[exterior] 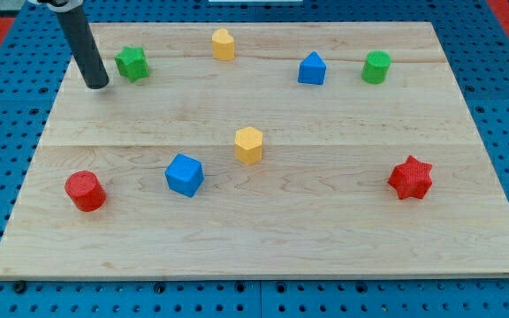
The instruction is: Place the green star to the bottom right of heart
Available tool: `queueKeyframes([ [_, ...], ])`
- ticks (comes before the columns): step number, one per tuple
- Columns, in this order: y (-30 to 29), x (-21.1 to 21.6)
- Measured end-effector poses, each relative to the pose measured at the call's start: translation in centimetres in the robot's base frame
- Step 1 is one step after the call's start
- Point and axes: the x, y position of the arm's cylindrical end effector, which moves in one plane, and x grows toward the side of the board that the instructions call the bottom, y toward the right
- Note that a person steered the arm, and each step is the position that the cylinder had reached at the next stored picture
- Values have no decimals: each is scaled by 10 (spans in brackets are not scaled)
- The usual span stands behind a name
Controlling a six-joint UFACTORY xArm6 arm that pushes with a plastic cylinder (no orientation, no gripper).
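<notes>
The green star (132, 63) lies near the board's top left. My tip (96, 85) rests on the board just left of the star and slightly lower, a small gap apart from it. The yellow heart (224, 43) sits near the top edge, to the right of the star. The dark rod rises from the tip toward the view's top left.
A yellow hexagon (248, 145) sits mid-board, with a blue cube (185, 174) to its lower left. A red cylinder (85, 191) is at lower left and a red star (411, 177) at right. A blue triangular block (312, 69) and a green cylinder (376, 67) are at top right.
</notes>
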Motion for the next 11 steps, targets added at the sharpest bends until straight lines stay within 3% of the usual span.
queueKeyframes([
  [1,-2,-31],
  [5,-2,-47],
  [11,126,-41],
])
